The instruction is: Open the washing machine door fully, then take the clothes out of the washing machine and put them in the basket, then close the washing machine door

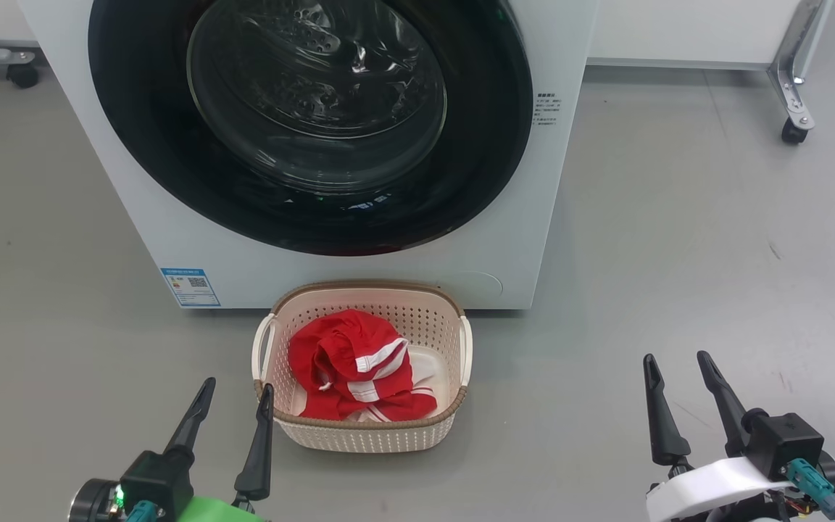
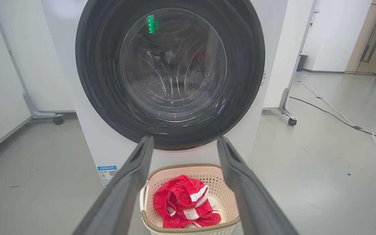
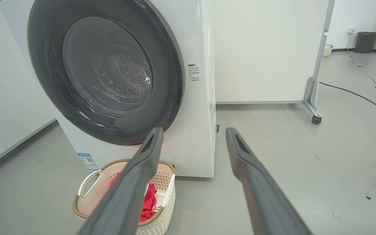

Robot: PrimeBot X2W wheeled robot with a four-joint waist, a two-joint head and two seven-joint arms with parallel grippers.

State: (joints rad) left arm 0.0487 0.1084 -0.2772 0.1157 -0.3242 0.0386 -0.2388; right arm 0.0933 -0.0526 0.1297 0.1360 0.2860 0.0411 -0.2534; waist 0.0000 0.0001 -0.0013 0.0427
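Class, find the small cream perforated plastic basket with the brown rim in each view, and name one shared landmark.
Head view: cream perforated basket at lower centre, before the white washing machine.
Left wrist view: basket at bottom centre.
Right wrist view: basket at lower left.
Shared landmark: the machine's small blue label.

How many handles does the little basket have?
2. One white handle is on the left side of the basket, and the other handle is on its right side. None seem to be hidden.
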